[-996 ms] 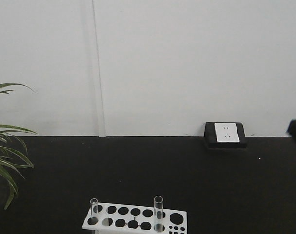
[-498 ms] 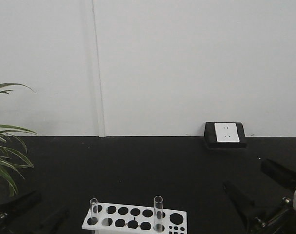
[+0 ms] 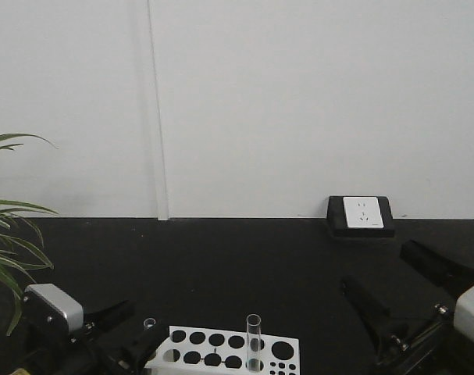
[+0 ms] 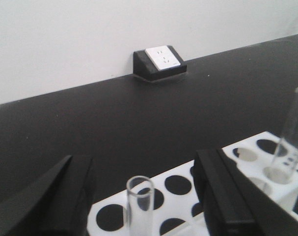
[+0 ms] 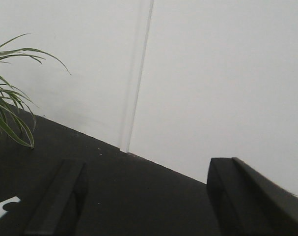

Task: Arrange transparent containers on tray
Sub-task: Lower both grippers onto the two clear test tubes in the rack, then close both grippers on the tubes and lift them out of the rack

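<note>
Two surfaces fill the room: a plain white wall (image 3: 299, 101) crossed by one thin vertical seam (image 3: 158, 109), and a matt black tabletop (image 3: 237, 266) that meets it at the foot. A green plant (image 3: 10, 234) leans in over the left edge. The right claw (image 3: 377, 266) hangs above the right of the tabletop, spread wide and gripping nothing. The left claw (image 3: 133, 326) sits low at the left end of a white holed rack (image 3: 221, 348), also released, with one finger on each side of the narrow glass tube (image 4: 140, 206) and a gap showing either side. That tube stands upright in a hole of the rack. A white socket (image 3: 361, 212) in a black housing sits against the wall. The wider glass tube (image 3: 254, 342) stands upright in a hole nearer the rack's right end.
</note>
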